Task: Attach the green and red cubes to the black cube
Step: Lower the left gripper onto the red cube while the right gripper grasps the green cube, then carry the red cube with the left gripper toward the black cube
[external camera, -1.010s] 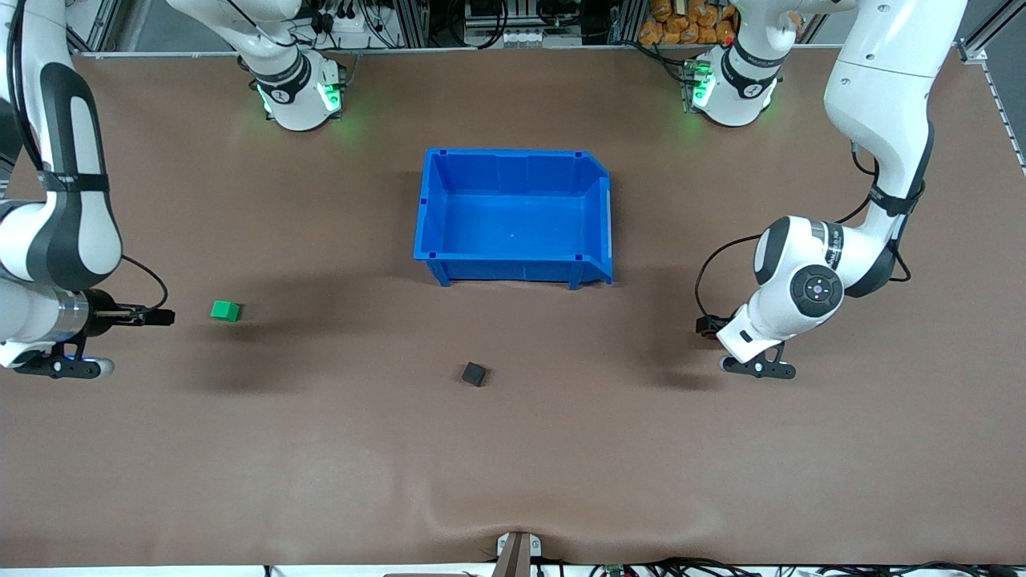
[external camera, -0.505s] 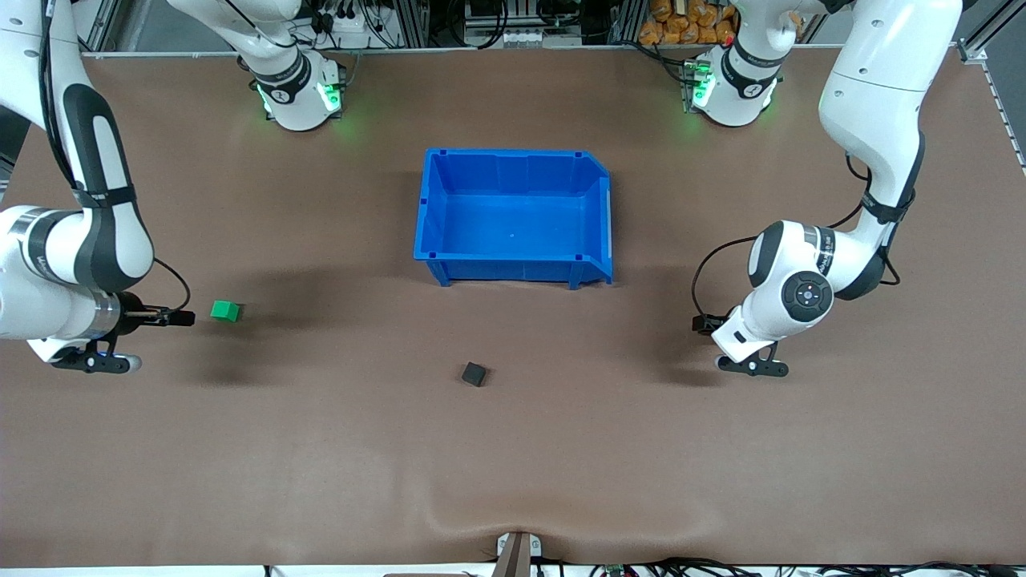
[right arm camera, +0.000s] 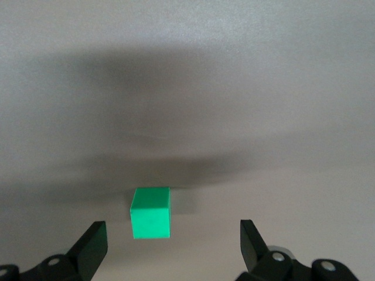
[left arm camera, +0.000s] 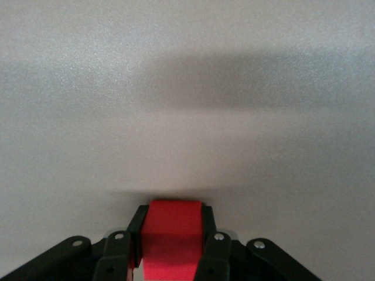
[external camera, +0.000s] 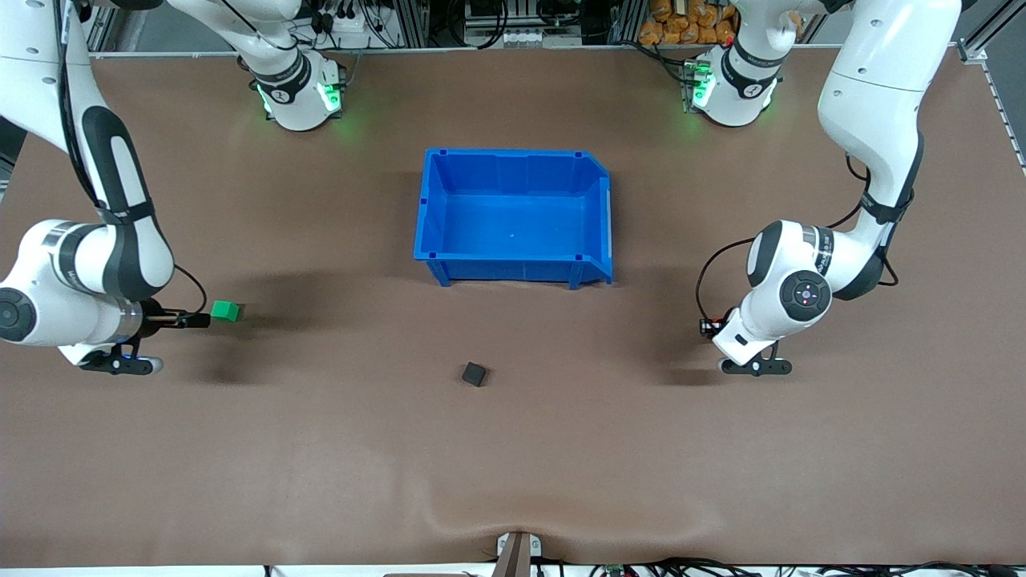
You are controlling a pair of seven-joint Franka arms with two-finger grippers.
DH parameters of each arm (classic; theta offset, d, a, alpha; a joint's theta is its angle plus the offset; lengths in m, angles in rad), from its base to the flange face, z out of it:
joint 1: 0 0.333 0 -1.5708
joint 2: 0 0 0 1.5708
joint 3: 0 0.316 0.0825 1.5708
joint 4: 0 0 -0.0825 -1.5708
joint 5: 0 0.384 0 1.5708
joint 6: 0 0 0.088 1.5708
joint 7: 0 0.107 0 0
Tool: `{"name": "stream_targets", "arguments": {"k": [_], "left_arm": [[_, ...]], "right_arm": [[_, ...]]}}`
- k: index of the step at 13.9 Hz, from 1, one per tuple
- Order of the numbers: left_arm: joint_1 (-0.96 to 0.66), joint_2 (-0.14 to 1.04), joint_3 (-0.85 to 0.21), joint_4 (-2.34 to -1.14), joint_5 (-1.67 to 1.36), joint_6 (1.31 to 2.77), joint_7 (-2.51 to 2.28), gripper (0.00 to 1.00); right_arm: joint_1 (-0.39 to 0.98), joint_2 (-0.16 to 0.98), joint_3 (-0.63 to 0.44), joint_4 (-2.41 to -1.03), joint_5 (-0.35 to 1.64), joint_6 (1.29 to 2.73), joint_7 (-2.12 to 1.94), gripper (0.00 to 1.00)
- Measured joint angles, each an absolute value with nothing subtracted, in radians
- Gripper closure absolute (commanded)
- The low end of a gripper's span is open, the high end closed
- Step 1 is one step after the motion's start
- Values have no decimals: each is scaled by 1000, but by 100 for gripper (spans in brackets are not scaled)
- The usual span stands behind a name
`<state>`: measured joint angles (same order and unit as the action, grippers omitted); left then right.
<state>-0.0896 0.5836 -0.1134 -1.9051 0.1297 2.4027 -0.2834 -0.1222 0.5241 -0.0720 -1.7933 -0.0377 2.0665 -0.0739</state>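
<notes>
The right gripper point(external camera: 200, 320), fingers apart, sits just beside the green cube point(external camera: 225, 311) near the right arm's edge of the table point(external camera: 513, 465). The left gripper point(left arm camera: 173, 249), near the left arm's edge, is clamped on the red cube point(left arm camera: 172, 237). The black cube point(external camera: 474, 373) lies mid-table, nearer the front camera than the blue bin point(external camera: 513, 256)

The right gripper point(external camera: 200, 320) slides toward the green cube point(external camera: 226, 311) and now sits just beside it, fingers spread. The left gripper point(external camera: 708, 325) shifts only slightly, clamped on the red cube point(left arm camera: 172, 239).
</notes>
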Motion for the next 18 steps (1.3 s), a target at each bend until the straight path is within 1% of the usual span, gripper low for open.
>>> {"name": "stream_targets", "arguments": {"k": [2,7,10,11,12,13,14,15,17,18], "left_arm": [[-88,583,-113,-1896,130,2405,-341,100],[-90,576,-115,-1849,130,2402,-528,100],[-96,574,-117,-1807,130,2360,-659,100],[-102,574,-118,-1785,130,2334,-704,100],[-109,573,-118,-1762,130,2307,-751,100],[-115,572,-119,-1738,130,2281,-797,100],[-120,572,-120,-1713,130,2256,-841,100],[-125,571,-120,-1690,130,2234,-880,100],[-137,571,-120,-1650,124,2204,-961,100],[-143,571,-121,-1636,114,2199,-998,100]], "right_arm": [[-122,538,-70,-1824,-38,2118,-74,0],[-121,562,-68,-1860,-38,2177,-74,0],[-122,563,-68,-1882,-38,2200,-73,0],[-121,563,-67,-1890,-34,2213,-73,2],[-121,563,-66,-1901,-22,2231,-73,14],[-120,563,-65,-1910,-14,2243,-73,36],[-118,563,-64,-1915,-10,2249,-73,55],[-117,563,-63,-1917,-7,2252,-73,66],[-112,563,-63,-1917,-4,2253,-72,67],[-109,563,-63,-1917,-3,2253,-67,70]]}}
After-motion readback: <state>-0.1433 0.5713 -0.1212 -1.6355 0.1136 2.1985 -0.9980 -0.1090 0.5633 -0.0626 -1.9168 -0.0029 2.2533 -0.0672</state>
